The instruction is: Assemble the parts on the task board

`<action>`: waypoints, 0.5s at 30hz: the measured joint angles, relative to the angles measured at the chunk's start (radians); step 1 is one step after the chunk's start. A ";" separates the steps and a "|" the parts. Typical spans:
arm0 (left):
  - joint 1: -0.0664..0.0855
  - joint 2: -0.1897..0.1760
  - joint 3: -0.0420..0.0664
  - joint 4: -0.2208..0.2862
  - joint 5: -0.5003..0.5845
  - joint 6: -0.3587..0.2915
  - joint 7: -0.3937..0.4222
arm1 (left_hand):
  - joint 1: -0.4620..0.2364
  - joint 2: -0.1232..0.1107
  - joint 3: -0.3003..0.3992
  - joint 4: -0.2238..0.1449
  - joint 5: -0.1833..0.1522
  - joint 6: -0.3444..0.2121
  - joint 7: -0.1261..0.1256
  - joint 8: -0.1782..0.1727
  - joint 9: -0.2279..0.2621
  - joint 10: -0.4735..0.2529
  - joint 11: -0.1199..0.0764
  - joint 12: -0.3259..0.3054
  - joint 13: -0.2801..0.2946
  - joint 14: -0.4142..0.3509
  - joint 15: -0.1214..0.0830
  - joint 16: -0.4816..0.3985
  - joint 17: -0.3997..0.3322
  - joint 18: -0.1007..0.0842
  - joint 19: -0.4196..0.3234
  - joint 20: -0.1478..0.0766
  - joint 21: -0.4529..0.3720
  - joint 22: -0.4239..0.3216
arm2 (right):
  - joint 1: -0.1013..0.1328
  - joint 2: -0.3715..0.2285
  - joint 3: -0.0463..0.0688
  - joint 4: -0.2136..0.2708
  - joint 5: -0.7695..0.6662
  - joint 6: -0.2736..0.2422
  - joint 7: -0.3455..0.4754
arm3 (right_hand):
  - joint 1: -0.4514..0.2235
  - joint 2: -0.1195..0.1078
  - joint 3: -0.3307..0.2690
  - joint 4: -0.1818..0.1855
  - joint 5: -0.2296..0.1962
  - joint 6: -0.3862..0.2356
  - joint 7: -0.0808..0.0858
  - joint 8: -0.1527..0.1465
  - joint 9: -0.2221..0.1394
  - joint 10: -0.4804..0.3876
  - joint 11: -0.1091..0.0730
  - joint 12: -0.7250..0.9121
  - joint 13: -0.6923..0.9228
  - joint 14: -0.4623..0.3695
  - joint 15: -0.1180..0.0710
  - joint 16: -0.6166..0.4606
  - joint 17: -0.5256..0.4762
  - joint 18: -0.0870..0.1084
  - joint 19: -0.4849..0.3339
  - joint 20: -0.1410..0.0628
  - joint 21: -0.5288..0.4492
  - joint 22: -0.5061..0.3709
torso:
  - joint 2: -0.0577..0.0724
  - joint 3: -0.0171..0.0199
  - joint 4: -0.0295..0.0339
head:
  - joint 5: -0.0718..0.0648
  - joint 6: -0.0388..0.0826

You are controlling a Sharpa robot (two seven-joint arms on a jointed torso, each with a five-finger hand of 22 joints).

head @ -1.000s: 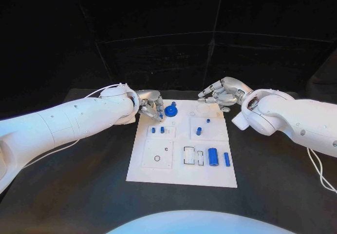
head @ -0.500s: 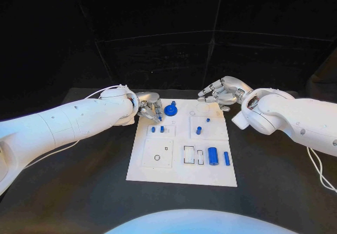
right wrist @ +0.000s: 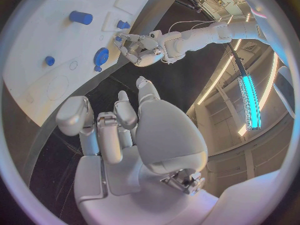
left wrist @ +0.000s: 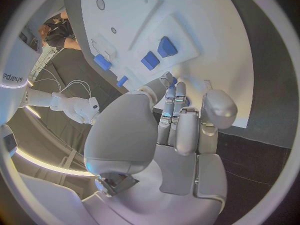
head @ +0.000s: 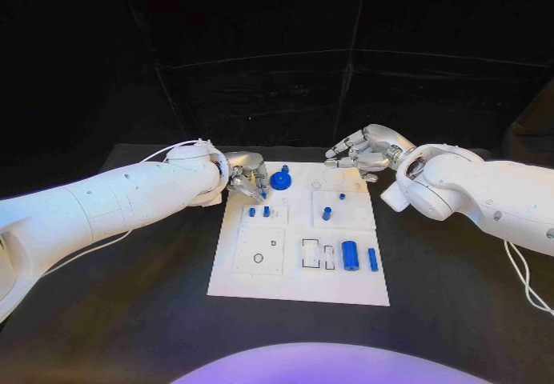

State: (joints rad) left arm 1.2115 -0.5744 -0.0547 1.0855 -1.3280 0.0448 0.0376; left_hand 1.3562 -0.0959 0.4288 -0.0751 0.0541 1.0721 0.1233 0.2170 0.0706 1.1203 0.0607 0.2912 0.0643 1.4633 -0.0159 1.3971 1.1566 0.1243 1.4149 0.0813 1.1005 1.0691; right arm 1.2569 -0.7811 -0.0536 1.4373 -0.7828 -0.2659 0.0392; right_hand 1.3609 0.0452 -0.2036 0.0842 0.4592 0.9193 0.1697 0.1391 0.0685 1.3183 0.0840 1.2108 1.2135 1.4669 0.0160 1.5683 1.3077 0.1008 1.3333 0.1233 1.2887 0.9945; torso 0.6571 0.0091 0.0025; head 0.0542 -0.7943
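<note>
Currently the white task board point(head: 303, 240) lies flat mid-table on the black table point(head: 127, 304). Left hand point(head: 247, 178) sits at the board's far-left corner, fingers curled toward a blue knob-shaped part point(head: 282, 181) standing just beside them; can't tell from the head view whether the fingertips touch it or hold anything. In the left wrist view the left hand's fingers point(left wrist: 178, 120) lie close together, bent in, over the board edge, with a small blue part between the fingertips.

Right hand point(head: 367, 153) hovers just past the board's far-right corner, fingers loosely curled and apart, nothing in them; the right wrist view shows the same, fingers point(right wrist: 119, 120) bent with an empty palm.

Parts on the board: two small blue pegs point(head: 258, 213) side by side on the left block, one upright blue peg point(head: 327, 214) and a smaller blue stub point(head: 342, 196) on the right block, then a fat blue cylinder point(head: 350, 256) and a slim blue pin point(head: 373, 260) lying side by side near the right edge.
</note>
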 measured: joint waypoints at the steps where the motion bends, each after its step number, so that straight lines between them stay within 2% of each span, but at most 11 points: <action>1: 0.000 0.000 0.000 -0.001 0.000 0.001 0.000 | 0.000 0.000 0.002 -0.002 0.000 0.000 0.000 0.000 0.000 0.000 0.000 -0.001 0.000 0.000 0.000 0.000 -0.001 0.000 0.000 0.000 0.000 0.000 | 0.000 0.000 0.000 0.000 0.000 0.000 0.000 | 0.000 0.000 0.000 0.000 0.000 0.000 0.000 0.000 0.000 0.000 0.000 0.000 0.000 0.000 0.000 0.000 0.000 0.000 0.000 0.000 0.000 0.000 | 0.000 0.0000 0.0000 | 0.000 0.000; 5: -0.001 0.001 0.000 -0.004 0.000 0.002 -0.001 | -0.006 -0.006 0.003 -0.003 0.000 -0.003 0.003 -0.013 0.000 0.000 0.000 -0.017 0.000 0.000 0.000 0.000 -0.002 0.000 0.000 0.000 0.000 0.000 | 0.000 0.000 0.000 0.000 0.000 0.000 0.000 | 0.000 0.000 0.000 0.000 0.000 0.000 0.000 0.000 0.000 0.000 0.000 0.000 0.000 0.000 0.000 0.000 0.000 0.000 0.000 0.000 0.000 0.000 | 0.000 0.0000 -0.0001 | 0.000 0.000; 6: -0.002 0.001 0.000 -0.005 0.000 0.003 -0.001 | -0.009 -0.009 0.006 -0.006 0.000 -0.013 0.013 -0.025 -0.003 -0.004 0.004 -0.024 0.000 0.000 0.000 0.000 -0.004 0.000 0.000 0.000 0.000 0.001 | 0.000 0.000 0.000 0.000 0.000 0.000 0.000 | 0.000 0.000 0.000 0.000 0.000 0.000 0.000 0.000 0.000 0.000 0.000 0.000 0.000 0.000 0.000 0.000 0.000 0.000 0.000 0.000 0.000 0.000 | 0.000 0.0000 -0.0001 | 0.000 0.000; 10: -0.002 0.003 -0.001 -0.007 0.000 0.004 -0.003 | -0.013 -0.013 0.009 -0.009 0.000 -0.047 0.021 -0.052 -0.007 -0.011 0.011 -0.036 0.000 0.000 0.000 0.000 -0.007 0.000 -0.002 0.002 0.000 0.004 | 0.000 -0.001 0.000 0.000 0.000 0.000 0.000 | 0.000 0.000 0.000 0.000 0.000 0.000 0.000 0.000 0.000 0.000 0.000 0.000 0.000 0.000 0.000 0.000 0.000 0.000 0.000 0.000 0.000 0.000 | 0.000 0.0000 -0.0002 | -0.001 0.000; 15: -0.002 0.003 -0.001 -0.008 0.000 0.005 -0.007 | -0.018 -0.018 0.012 -0.012 0.000 -0.062 0.028 -0.066 -0.007 -0.016 0.016 -0.047 0.000 0.004 0.004 0.000 -0.011 0.000 -0.006 0.006 0.000 0.004 | 0.000 -0.003 0.000 0.000 0.000 0.000 -0.001 | 0.000 0.000 0.000 0.000 0.000 0.000 0.000 0.000 0.000 0.000 0.000 0.000 -0.004 0.000 0.000 0.000 0.000 0.000 0.000 0.000 0.000 -0.003 | 0.000 -0.0002 -0.0005 | -0.002 0.000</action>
State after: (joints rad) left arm 1.2093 -0.5711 -0.0555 1.0777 -1.3278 0.0498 0.0303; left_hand 1.3385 -0.1136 0.4407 -0.0871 0.0541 1.0105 0.1516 0.1508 0.0633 1.1038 0.0770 0.2441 0.0643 1.4671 -0.0121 1.3971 1.1455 0.1244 1.4085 0.0877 1.1005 1.0732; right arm 1.2569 -0.7836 -0.0536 1.4373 -0.7828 -0.2659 0.0380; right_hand 1.3609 0.0452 -0.2036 0.0842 0.4592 0.9193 0.1697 0.1391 0.0685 1.3183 0.0840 1.2108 1.2090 1.4669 0.0160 1.5683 1.3076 0.1008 1.3333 0.1233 1.2887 0.9915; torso 0.6572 0.0089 0.0020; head 0.0524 -0.7947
